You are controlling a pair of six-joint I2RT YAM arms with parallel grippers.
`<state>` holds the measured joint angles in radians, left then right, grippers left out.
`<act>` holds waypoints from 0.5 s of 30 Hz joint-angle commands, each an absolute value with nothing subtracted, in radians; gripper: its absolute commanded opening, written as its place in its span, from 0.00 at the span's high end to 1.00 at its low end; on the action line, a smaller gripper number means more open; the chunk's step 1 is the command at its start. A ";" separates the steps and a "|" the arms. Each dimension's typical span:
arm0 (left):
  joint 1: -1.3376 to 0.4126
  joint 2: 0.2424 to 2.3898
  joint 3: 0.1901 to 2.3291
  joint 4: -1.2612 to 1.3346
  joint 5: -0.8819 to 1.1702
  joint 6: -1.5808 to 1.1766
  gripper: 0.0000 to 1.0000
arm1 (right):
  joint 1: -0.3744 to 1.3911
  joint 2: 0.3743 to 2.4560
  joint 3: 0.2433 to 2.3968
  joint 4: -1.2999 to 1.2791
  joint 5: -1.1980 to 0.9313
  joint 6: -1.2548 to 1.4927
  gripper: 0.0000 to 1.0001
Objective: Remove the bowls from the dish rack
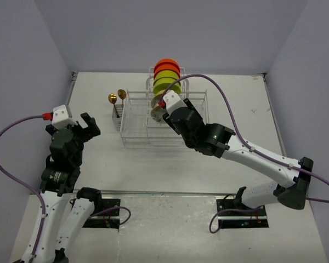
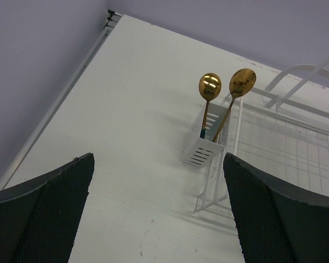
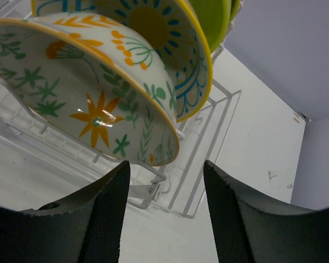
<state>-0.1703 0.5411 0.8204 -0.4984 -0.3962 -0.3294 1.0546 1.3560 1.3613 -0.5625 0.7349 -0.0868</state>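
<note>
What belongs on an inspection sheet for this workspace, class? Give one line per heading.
Surface: flat white tabletop, bare around the rack.
Job's things: large white wire dish rack holding a row of bowls on edge: glossy orange-red bowls at the far end, lime-green bowls next, pale patterned bowls nearest.
Clutter: two gold spoons standing in a small white holder at the rack's left end.
Hands: left hand open, empty, left of the rack; right hand open, at the nearest patterned bowl's rim.
Cables: purple cables looping from each wrist.
Surroundings: plain lilac walls.
</note>
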 commanded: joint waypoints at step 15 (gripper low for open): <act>-0.161 0.555 0.816 -0.451 -0.371 -0.316 0.00 | 1.057 1.365 1.387 -0.293 0.790 -0.204 0.62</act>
<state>-0.1703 0.5465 0.8204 -0.4870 -0.3794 -0.3294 1.0542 1.3571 1.3613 -0.3885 0.7738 -0.1825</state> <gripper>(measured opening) 0.997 0.386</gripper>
